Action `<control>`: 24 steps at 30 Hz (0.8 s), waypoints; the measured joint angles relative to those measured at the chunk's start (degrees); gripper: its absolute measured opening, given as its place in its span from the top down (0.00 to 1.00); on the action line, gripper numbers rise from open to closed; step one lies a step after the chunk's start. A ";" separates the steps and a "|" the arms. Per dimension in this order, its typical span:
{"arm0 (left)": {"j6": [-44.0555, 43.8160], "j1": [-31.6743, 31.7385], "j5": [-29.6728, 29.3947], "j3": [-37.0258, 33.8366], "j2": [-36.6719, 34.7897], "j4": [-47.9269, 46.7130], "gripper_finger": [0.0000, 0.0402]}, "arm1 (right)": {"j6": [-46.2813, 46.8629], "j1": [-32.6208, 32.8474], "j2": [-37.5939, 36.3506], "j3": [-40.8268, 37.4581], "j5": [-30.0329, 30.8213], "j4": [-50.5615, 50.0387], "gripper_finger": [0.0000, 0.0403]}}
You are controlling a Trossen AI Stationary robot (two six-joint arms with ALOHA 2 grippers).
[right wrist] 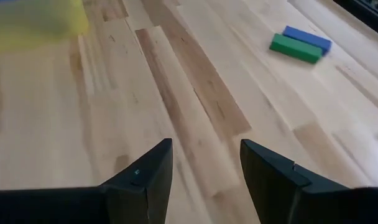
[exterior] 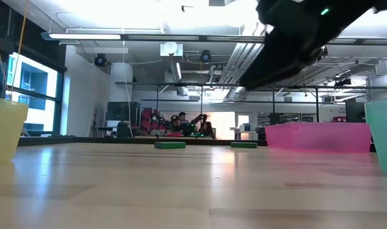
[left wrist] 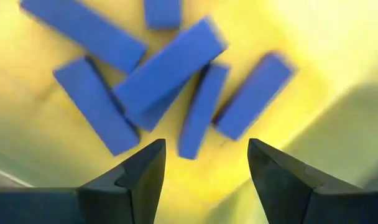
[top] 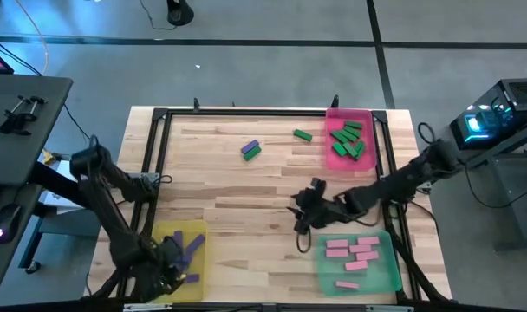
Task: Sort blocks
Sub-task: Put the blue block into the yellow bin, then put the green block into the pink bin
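Above the yellow tray at the table's near left corner, my left gripper points down and is open, with nothing between its fingers. Below it, several purple blocks lie in a loose pile on the tray floor. My right gripper is open and empty, slanting down over bare wood near the table's middle. Ahead of it, a purple block and a green block lie side by side on the table. Another green block lies alone farther back.
A pink tray with several green blocks stands at the far right. A green tray with several pink blocks stands at the near right, beside my right arm. A black frame runs around the table's edge. The wood between the trays is bare except for the three loose blocks.
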 joint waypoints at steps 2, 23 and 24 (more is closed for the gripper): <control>0.08 -0.10 -3.16 0.14 -3.11 -1.09 0.47 | -3.89 -2.77 2.10 0.00 -2.17 3.32 0.57; 23.16 8.52 -66.27 0.15 -7.24 -3.80 0.47 | -22.61 -29.25 26.79 11.49 -26.11 25.08 0.33; 23.14 9.45 -67.89 0.17 -7.02 -3.76 0.47 | -22.79 -29.86 28.02 13.49 -25.70 24.44 0.33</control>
